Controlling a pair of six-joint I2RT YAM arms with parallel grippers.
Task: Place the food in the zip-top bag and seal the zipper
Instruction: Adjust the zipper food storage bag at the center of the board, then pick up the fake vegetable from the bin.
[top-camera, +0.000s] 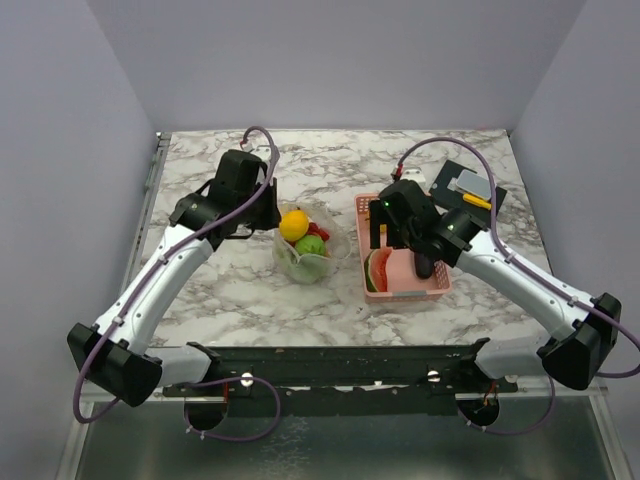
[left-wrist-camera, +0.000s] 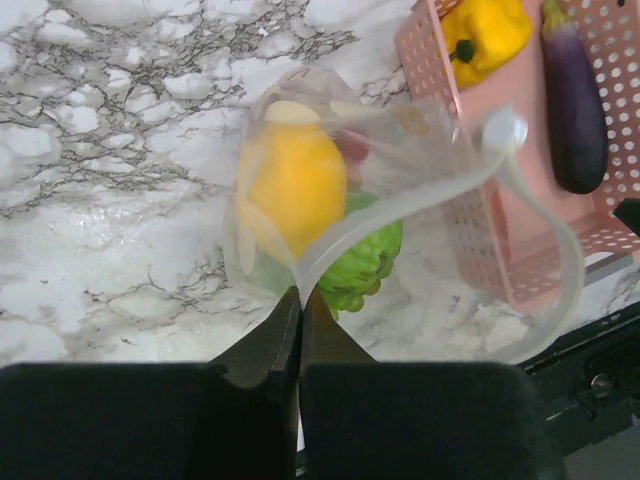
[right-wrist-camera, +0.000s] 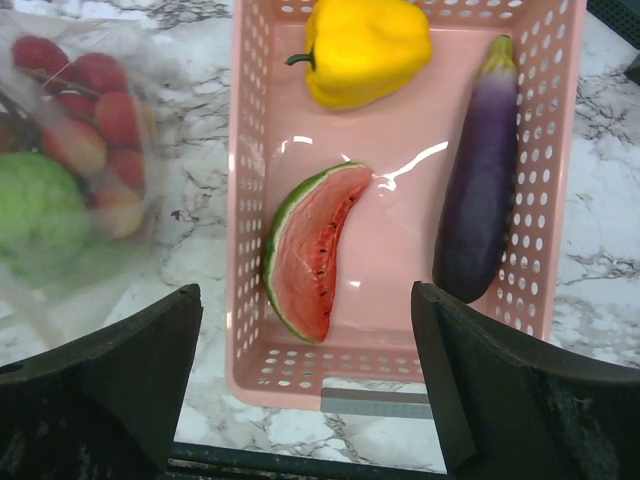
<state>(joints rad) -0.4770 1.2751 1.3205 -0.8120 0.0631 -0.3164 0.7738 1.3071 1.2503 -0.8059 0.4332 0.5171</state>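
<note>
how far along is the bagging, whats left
Done: lemon, green piece and strawberries are in the zip-top bag. In hand: left jaws pinch its rim; right jaws hang open over the pink basket. Left: watermelon slice, yellow pepper and eggplant, then the zipper, unsealed.

Bright even light; soft shadows; glare on pink basket (right-wrist-camera: 405, 165); wrist-view foregrounds blurred.

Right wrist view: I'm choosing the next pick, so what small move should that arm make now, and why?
Probably lower the right gripper straight down onto the watermelon slice. Its jaws stand open above the pink basket, with the slice lying between them in this view. The left gripper is shut on the rim of the bag, beside the basket.
</note>
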